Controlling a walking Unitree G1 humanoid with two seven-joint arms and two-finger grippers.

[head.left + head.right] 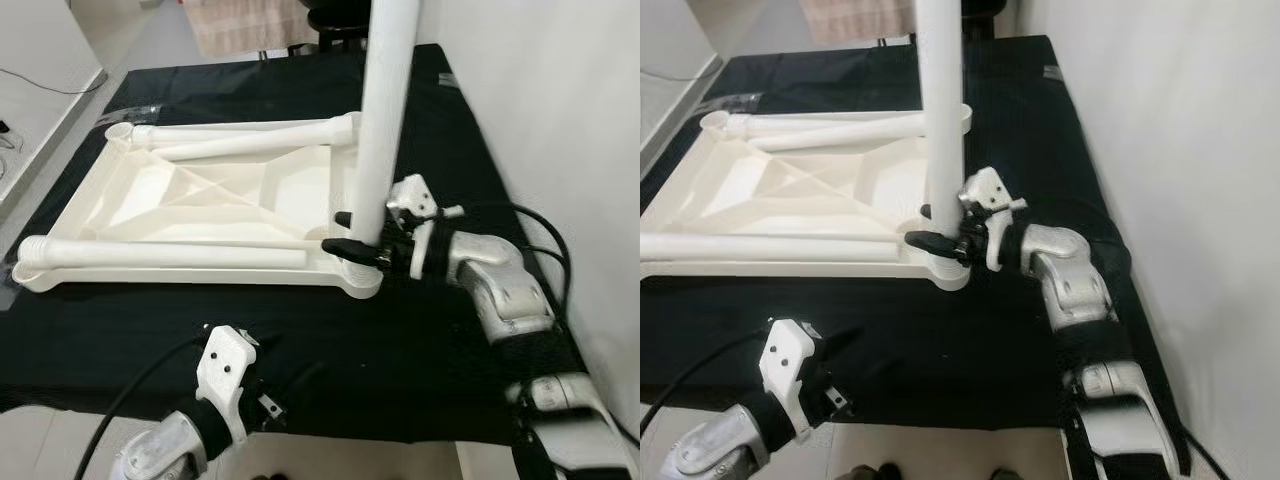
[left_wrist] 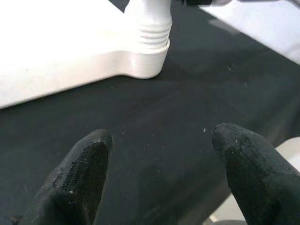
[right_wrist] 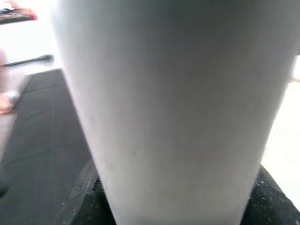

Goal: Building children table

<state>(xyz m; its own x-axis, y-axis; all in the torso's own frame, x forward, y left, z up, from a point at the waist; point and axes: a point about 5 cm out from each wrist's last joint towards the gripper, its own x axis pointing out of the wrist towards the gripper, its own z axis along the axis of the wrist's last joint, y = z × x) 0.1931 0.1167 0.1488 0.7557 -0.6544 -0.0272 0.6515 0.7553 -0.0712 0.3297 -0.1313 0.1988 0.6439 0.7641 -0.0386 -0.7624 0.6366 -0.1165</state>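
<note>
A white children's tabletop (image 1: 200, 190) lies upside down on a black cloth (image 1: 300, 330). One white leg (image 1: 385, 100) stands upright in the socket at its near right corner. My right gripper (image 1: 350, 240) is shut on this leg just above the socket; in the right wrist view the leg (image 3: 173, 108) sits between the black fingers (image 3: 84, 197). A loose leg (image 1: 160, 255) lies along the tabletop's near edge, and two more (image 1: 240, 135) lie at the far edge. My left gripper (image 2: 161, 136) hovers open over the cloth, short of the corner socket (image 2: 147, 33).
A white wall (image 1: 560, 100) runs close along the right side of the cloth. The cloth's front edge meets pale floor (image 1: 350, 460) by my left arm. A towel (image 1: 240, 25) and a dark stool (image 1: 340, 20) stand beyond the far end.
</note>
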